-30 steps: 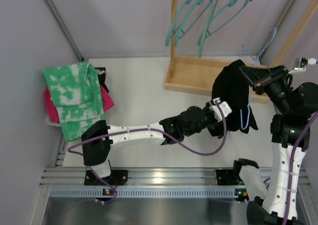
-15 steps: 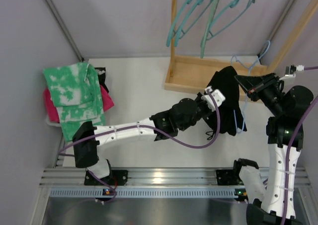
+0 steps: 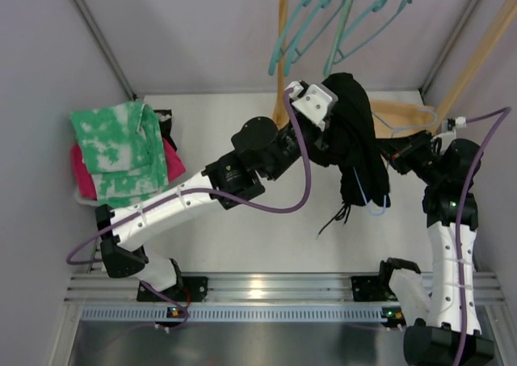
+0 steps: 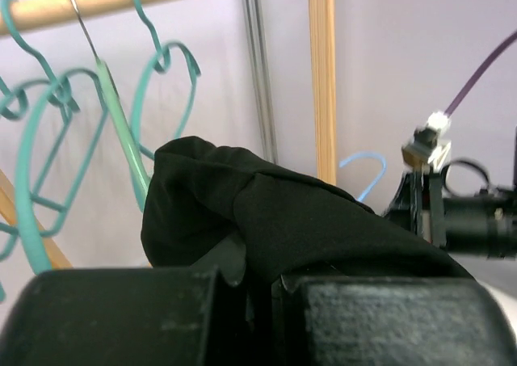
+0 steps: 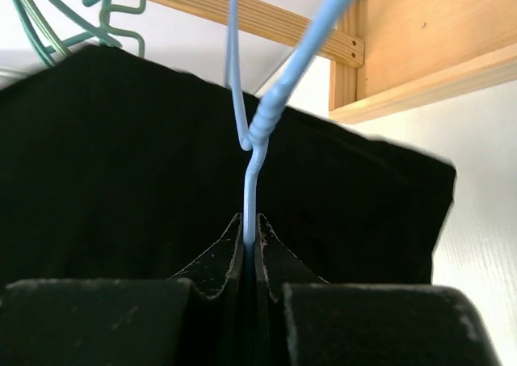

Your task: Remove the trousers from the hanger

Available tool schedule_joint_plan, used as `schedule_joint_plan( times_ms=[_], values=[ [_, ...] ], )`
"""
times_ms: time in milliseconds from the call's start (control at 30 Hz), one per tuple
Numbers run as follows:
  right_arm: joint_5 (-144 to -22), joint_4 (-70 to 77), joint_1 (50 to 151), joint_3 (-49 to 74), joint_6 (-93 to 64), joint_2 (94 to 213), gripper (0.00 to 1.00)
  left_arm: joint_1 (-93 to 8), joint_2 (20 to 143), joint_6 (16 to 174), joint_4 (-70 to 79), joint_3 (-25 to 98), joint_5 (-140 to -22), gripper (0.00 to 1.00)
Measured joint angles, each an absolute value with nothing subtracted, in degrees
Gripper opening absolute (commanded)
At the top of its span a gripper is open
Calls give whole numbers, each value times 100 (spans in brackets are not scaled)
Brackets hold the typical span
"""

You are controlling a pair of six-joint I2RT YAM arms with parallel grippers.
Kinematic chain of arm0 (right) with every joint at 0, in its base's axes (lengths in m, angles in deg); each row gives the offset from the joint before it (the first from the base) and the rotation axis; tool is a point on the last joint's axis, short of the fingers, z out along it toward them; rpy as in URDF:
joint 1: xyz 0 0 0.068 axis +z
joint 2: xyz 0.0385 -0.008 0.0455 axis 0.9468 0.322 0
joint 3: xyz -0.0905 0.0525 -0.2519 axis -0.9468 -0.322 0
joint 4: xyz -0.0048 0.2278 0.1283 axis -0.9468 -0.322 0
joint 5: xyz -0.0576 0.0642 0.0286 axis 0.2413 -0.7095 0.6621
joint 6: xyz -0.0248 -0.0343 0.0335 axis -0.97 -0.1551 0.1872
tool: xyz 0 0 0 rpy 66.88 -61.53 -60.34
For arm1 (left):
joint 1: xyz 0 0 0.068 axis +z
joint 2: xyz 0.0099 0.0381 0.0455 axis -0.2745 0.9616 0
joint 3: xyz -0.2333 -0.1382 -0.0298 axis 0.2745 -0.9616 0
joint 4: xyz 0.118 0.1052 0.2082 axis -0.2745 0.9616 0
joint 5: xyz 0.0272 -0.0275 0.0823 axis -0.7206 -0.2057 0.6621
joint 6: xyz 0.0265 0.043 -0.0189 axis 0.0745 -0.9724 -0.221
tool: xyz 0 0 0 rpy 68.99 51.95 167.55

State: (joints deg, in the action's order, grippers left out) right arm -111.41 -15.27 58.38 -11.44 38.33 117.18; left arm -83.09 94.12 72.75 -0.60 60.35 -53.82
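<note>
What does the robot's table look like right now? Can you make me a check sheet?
Surface: white table, no spills seen.
Job's things: black trousers draped on the light-blue hanger, held up off the table.
Clutter: green-and-white cloth over a pink cloth, far left.
Grippers: left gripper shut on the trousers; right gripper shut on the hanger's wire.
Cables: purple cables hang in loose loops.
Surroundings: teal hangers on a wooden rack; grey walls.
</note>
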Motion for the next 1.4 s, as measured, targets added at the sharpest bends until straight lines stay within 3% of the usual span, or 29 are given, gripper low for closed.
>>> schedule_joint_plan(
  times_ms=[467, 1033, 1167, 1400],
  values=[
    [-10628, -1777, 6323, -1400, 3190, 11810, 0, -8276, 9408, 6991, 195, 7041, -5489, 0],
    [-10219, -2216, 6548, -1432, 2624, 12065, 0, -6987, 8971, 7401, 195, 7690, -5546, 0],
    [-10197, -2247, 6548, -1419, 2489, 12074, 0, -6335, 8658, 7692, 287, 7683, -5609, 0],
    [-10190, -2336, 6550, -1244, 2309, 12220, 0, -4237, 7408, 8180, 536, 6680, -5511, 0]
  ],
)
